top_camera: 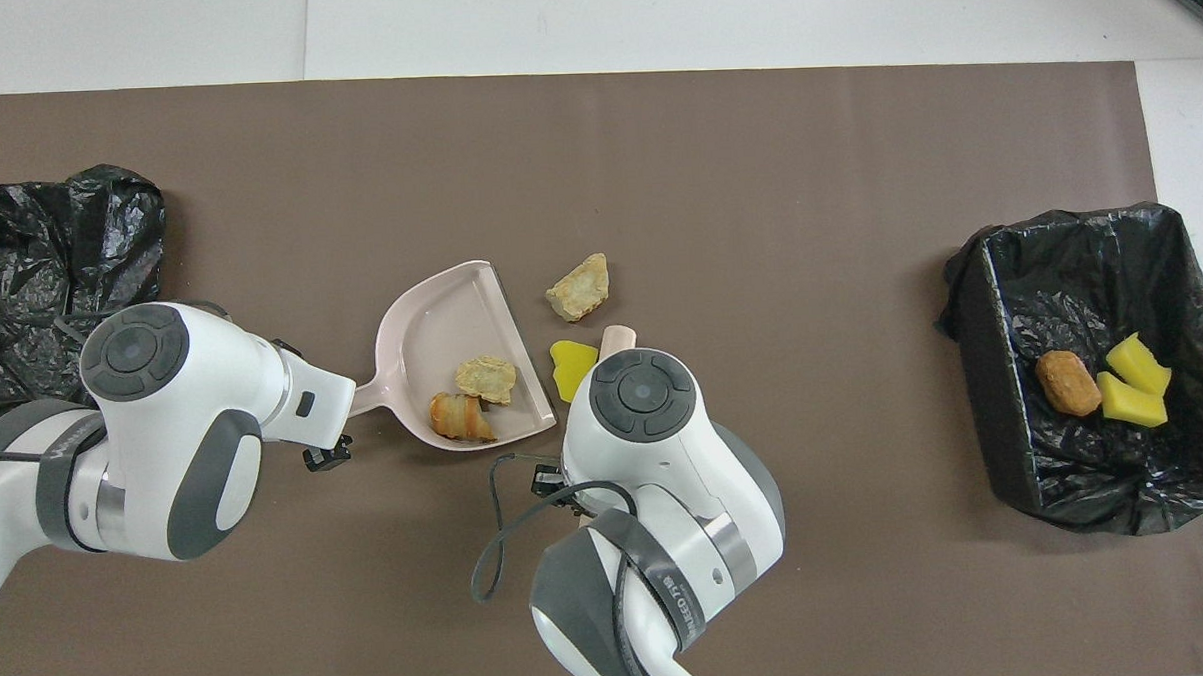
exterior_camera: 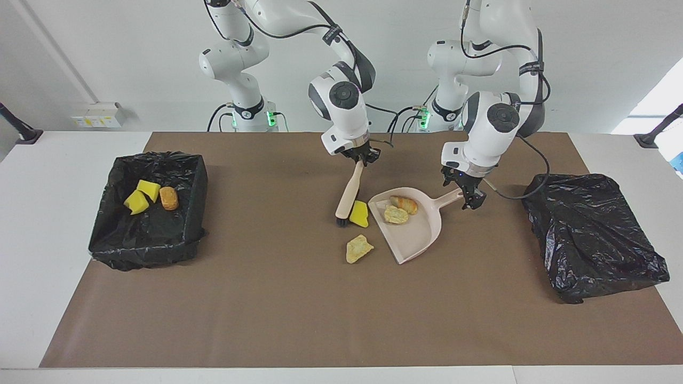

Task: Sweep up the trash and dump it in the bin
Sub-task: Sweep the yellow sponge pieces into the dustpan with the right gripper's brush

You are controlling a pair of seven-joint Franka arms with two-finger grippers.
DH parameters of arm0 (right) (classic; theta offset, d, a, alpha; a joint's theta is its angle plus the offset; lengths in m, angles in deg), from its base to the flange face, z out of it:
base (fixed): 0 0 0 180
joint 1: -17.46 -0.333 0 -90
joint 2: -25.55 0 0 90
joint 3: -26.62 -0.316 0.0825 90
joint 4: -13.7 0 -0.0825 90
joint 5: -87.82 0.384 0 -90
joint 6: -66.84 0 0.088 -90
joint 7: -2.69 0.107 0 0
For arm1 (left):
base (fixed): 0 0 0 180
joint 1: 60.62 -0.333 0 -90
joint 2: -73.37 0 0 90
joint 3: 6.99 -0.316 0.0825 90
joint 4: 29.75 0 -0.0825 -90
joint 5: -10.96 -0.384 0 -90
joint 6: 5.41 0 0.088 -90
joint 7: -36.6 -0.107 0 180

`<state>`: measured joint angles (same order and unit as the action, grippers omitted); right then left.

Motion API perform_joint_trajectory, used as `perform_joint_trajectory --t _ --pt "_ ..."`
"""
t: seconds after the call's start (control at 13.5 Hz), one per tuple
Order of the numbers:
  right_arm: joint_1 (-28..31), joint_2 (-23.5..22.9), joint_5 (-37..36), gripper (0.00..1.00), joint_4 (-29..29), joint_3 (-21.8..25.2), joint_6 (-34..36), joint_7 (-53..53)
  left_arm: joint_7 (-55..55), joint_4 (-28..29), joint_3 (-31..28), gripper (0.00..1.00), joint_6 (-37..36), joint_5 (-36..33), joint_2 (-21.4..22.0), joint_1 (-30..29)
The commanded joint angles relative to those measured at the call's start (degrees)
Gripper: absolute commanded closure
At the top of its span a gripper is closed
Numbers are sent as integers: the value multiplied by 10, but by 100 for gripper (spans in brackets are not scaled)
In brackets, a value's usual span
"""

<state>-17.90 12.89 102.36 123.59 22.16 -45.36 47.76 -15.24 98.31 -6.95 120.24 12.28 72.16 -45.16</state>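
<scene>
The beige dustpan (exterior_camera: 413, 234) lies flat mid-table with an orange-brown piece (exterior_camera: 404, 204) and a pale tan lump (exterior_camera: 396, 215) of trash in it. My left gripper (exterior_camera: 471, 199) is low at the tip of the pan's handle (exterior_camera: 451, 197). My right gripper (exterior_camera: 363, 157) is shut on the beige brush (exterior_camera: 350, 189), whose dark head rests on the mat beside a yellow sponge wedge (exterior_camera: 359, 214). Another tan lump (exterior_camera: 358, 249) lies loose, farther from the robots. In the overhead view the two arms' hands cover both grippers; the pan (top_camera: 431, 324), the wedge (top_camera: 571, 367) and the loose lump (top_camera: 578, 287) show.
A black-lined bin (exterior_camera: 155, 234) at the right arm's end of the table holds two yellow sponges (exterior_camera: 141, 196) and an orange-brown nugget (exterior_camera: 169, 198). A crumpled black bag (exterior_camera: 592, 234) lies at the left arm's end. A brown mat (exterior_camera: 267, 298) covers the table.
</scene>
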Motion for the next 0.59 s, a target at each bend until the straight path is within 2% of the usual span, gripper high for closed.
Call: perform_joint_trajectory --t 0.0,0.22,0.52 --pt "17 18 -23 100 -11 0 50 -69 -20 4 -4 100 -3 3 8 4" --pt "50 34 -95 100 -8 -1 79 -173 -55 3 -4 100 5 4 4 0" --pt "118 13 -158 100 -8 -2 34 -318 -48 0 -4 100 5 4 2 -2"
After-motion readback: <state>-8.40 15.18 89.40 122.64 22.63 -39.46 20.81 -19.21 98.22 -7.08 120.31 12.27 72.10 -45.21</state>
